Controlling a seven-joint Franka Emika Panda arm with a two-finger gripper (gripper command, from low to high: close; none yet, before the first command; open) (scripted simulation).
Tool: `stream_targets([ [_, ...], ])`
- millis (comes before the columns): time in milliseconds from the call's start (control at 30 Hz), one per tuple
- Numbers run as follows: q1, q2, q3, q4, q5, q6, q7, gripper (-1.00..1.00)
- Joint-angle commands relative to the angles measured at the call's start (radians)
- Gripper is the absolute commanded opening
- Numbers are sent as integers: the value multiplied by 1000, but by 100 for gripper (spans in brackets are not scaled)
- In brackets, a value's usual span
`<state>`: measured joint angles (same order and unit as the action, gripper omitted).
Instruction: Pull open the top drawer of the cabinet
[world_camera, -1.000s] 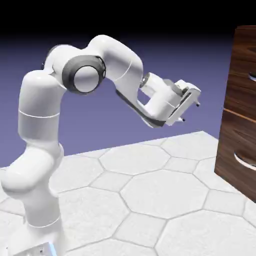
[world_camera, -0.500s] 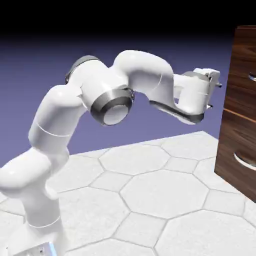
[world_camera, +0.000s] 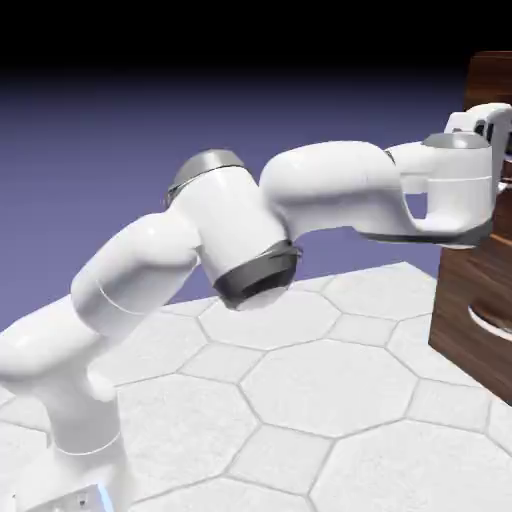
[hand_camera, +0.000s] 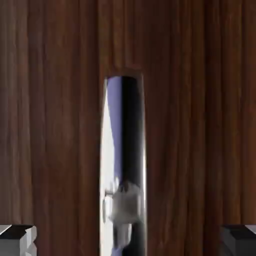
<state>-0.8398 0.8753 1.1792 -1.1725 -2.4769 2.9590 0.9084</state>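
Observation:
The dark wood-grain cabinet stands at the exterior view's right edge. My arm stretches across to it, and my gripper is right up against the top drawer. There the hand hides the drawer's handle. In the hand view, the top drawer's wood fills the picture. Its pale silvery bar handle runs up the middle. My gripper is open, with its two grey fingertips wide apart at the bottom corners. The handle lies in line between them, and neither tip touches it.
A lower drawer front with a like curved handle shows below my hand. The cabinet rests on a white table with hexagon tiles. My arm's elbow hangs over the table's middle.
My arm has swung to the right and stretched out. The hand went from mid-air over the table up to the top drawer's front. The jaws stayed open.

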Motion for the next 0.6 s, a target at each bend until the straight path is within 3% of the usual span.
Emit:
stream_targets([
  [0,29,15,-18,36,21,9,-29,0],
  [67,60,31,-37,76,44,19,-60,0],
  [100,60,31,-37,76,44,19,-60,-100],
  [567,-348,-129,242,-395,-174,-105,231,-100],
])
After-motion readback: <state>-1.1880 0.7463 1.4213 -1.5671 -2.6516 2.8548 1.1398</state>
